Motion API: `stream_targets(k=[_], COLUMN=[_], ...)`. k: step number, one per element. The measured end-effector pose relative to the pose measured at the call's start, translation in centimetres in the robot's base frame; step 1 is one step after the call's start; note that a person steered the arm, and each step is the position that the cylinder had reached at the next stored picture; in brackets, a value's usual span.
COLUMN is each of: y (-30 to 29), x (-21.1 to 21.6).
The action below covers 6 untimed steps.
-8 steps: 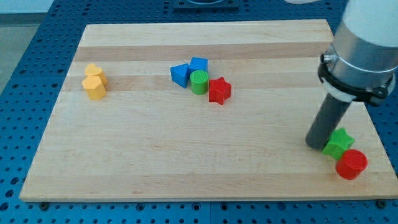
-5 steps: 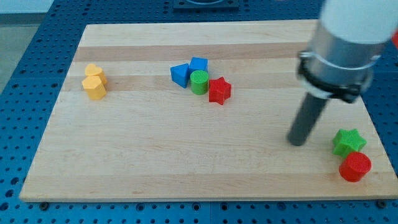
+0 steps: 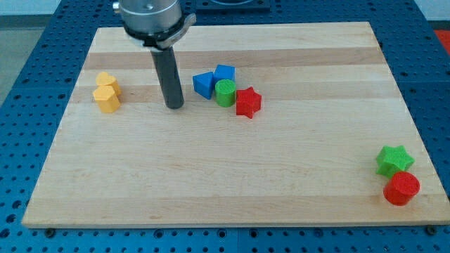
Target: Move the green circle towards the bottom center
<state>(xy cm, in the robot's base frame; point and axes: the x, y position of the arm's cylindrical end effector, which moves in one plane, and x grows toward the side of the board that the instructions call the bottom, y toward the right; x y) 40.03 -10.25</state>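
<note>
The green circle (image 3: 225, 92) sits in a tight cluster at the board's upper middle. Two blue blocks touch it, one (image 3: 204, 83) on its left and one (image 3: 225, 72) above it, and a red star (image 3: 247, 102) touches its right. My tip (image 3: 174, 106) rests on the board to the left of this cluster, a short gap from the left blue block and apart from it. The dark rod rises from the tip to the arm's grey body at the view's top.
Two yellow blocks (image 3: 107, 92) stand together at the view's left. A green star (image 3: 393, 160) and a red cylinder (image 3: 401, 188) sit at the bottom right corner of the wooden board (image 3: 211, 183).
My tip has swept from beside the green star at the bottom right across the board to the upper left. The green star and red cylinder shifted slightly right early on; other blocks held still.
</note>
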Motion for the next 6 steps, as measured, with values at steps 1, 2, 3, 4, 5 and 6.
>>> stream_targets(k=[1,2,3,4,5,6], y=[1.8,3.9,5.6,7.6,9.4,10.8], x=[-2.6,-3.0,-2.9,-2.8,-1.8,0.3])
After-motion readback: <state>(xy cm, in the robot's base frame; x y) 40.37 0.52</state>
